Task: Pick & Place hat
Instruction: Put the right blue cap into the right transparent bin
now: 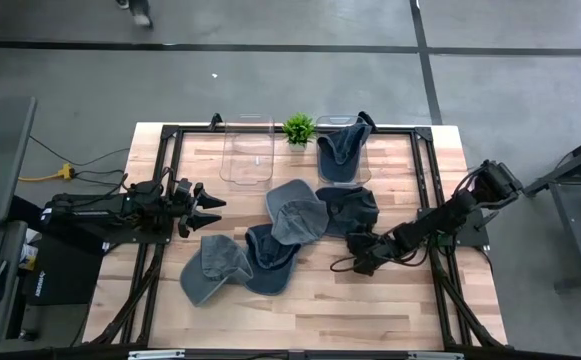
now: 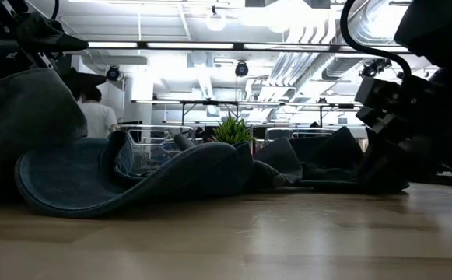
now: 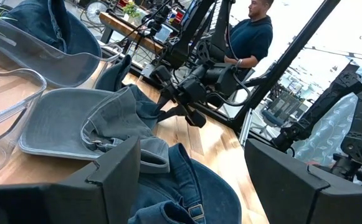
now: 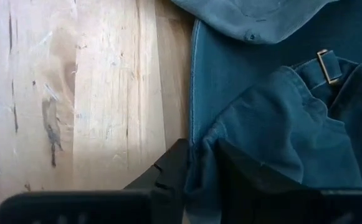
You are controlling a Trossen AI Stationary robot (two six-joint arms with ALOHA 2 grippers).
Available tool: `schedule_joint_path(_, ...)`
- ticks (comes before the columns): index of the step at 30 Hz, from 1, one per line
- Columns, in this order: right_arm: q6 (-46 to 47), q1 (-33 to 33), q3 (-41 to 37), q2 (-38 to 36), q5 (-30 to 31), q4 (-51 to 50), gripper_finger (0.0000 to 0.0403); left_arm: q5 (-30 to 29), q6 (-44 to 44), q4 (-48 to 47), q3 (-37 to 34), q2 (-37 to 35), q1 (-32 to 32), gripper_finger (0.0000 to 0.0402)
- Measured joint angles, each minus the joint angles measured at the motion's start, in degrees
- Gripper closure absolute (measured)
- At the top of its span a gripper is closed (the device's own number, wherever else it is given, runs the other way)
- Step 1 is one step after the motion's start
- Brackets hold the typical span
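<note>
High view, from the left: the left gripper is held above the table's left half with its fingers spread apart and nothing between them. Just beyond its tips, a light grey hat is seen lying flat, overlapping a dark blue hat. Further from that gripper, a pale grey hat is laid against a dark hat, and behind them an empty clear bin, a small green plant and a second clear bin, draped with another hat, are lined along the far edge. To the right, the right gripper is lowered to the boards beside the dark hat's near edge. In the right wrist view, its fingers are shown pinched together on a fold of blue hat fabric, with bare wood beside them.
</note>
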Motion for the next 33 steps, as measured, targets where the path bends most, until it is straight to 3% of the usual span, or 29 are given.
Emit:
schedule_joint_path(7, 5.0, 0.0, 0.0, 0.0, -1.4, -0.3, 0.0391, 0.0, 0.0, 0.0, 0.0, 0.0, 0.0, 0.0135)
schedule_joint_path(20, 13.4, 0.5, 0.0, -6.4, -4.0, -3.9, 0.0392, 0.0, 0.0, 0.0, 0.0, 0.0, 0.0, 0.0135)
schedule_joint_path(33, 21.9, 3.8, 4.6, -19.5, -7.9, -20.7, 0.0393, 0.0, 0.0, 0.0, 0.0, 0.0, 0.0, 0.0135)
